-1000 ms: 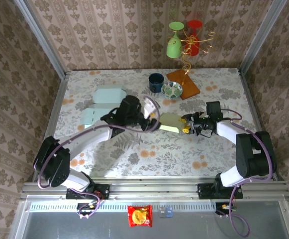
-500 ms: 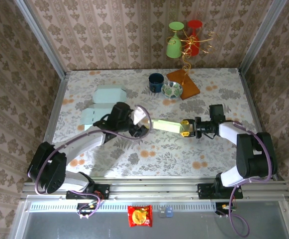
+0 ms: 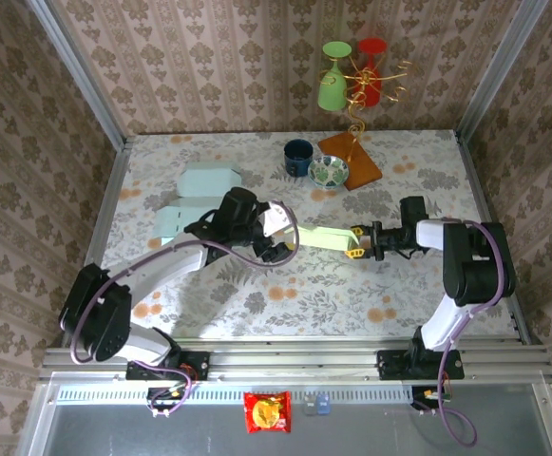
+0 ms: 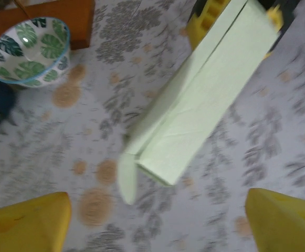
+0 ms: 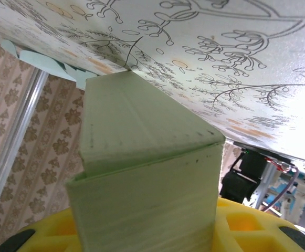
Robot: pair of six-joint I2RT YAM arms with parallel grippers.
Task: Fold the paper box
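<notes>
Left hand (image 3: pixel 281 237) has spread wide; right hand (image 3: pixel 356 243) pinches the one folded box (image 3: pixel 321 237) near two flat blanks (image 3: pixel 209 180).

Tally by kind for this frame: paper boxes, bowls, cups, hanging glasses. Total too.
Paper boxes: 3 (green box, far flat blank, near flat blank)
Bowls: 1 (leaf-print bowl)
Cups: 1 (dark blue cup)
Hanging glasses: 2 (green glass, red glass)
Total: 7

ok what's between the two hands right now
The pale green paper box, gripped at one end by the right hand, free of the open left hand; top view.
</notes>
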